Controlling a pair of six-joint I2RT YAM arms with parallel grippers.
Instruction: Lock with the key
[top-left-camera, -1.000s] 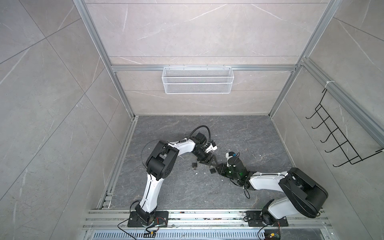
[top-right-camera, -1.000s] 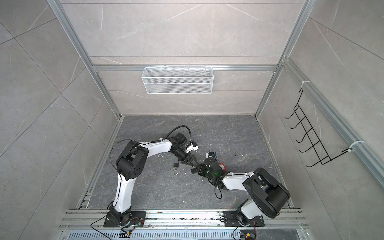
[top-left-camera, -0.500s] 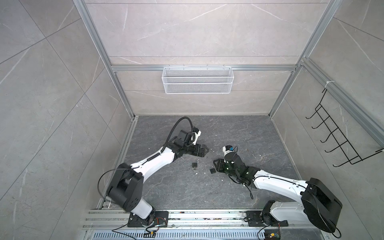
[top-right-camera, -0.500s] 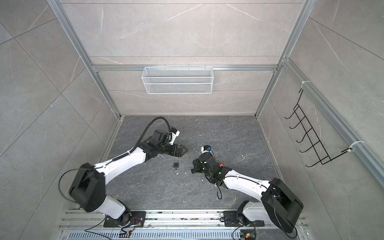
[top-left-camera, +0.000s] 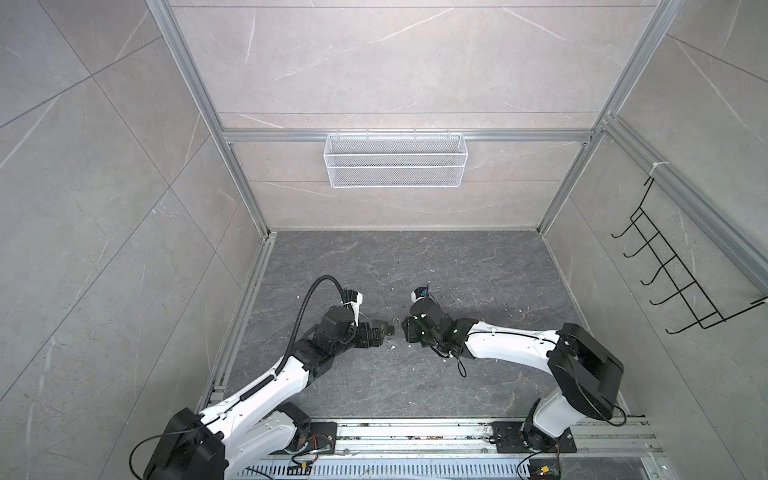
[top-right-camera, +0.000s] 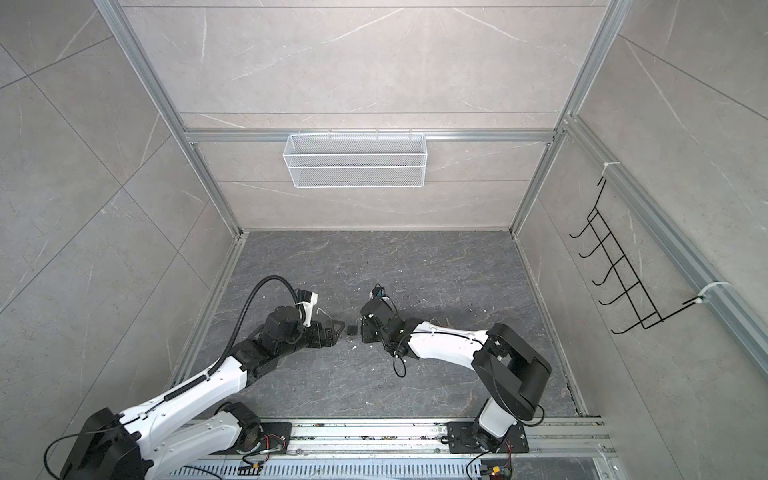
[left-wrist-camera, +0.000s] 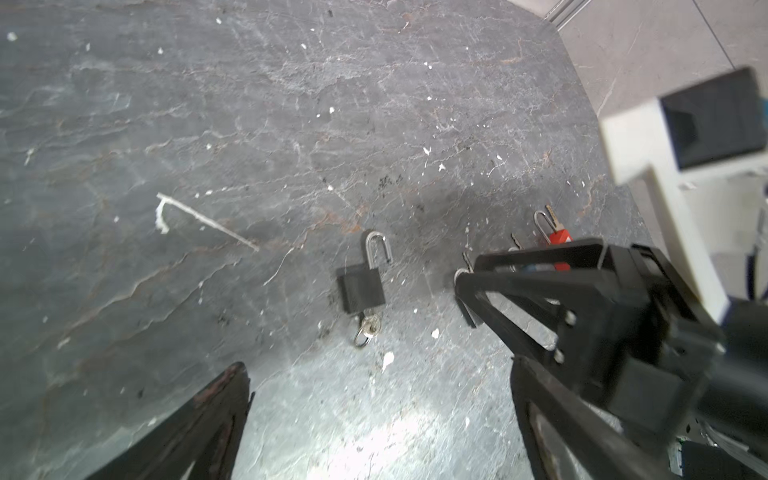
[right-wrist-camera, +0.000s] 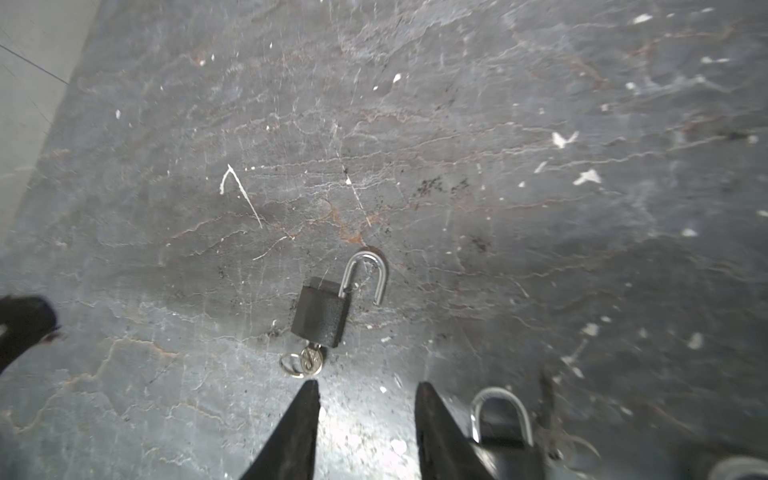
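A black padlock (top-right-camera: 352, 330) lies flat on the dark stone floor with its silver shackle (right-wrist-camera: 368, 270) swung open. The key (right-wrist-camera: 311, 360), on a small ring, sits in the bottom of the padlock (left-wrist-camera: 362, 289). My left gripper (top-right-camera: 336, 328) hangs just left of the padlock, jaws wide open and empty, and in the left wrist view the left gripper (left-wrist-camera: 380, 370) is short of the key (left-wrist-camera: 370, 328). My right gripper (top-right-camera: 362, 330) is just right of the lock. In its wrist view the right gripper (right-wrist-camera: 366, 385) is open a finger's width, empty, with its tips close to the key ring.
A second black padlock (right-wrist-camera: 503, 440) with a closed shackle lies against my right finger. A red padlock (left-wrist-camera: 559, 239) with loose keys lies behind the right gripper. A white wire basket (top-left-camera: 395, 160) hangs on the back wall, a black hook rack (top-left-camera: 685, 282) on the right wall.
Both arms have moved to either side of the padlock. The left jaws have spread fully and the right jaws have widened. The padlock stays on the floor.
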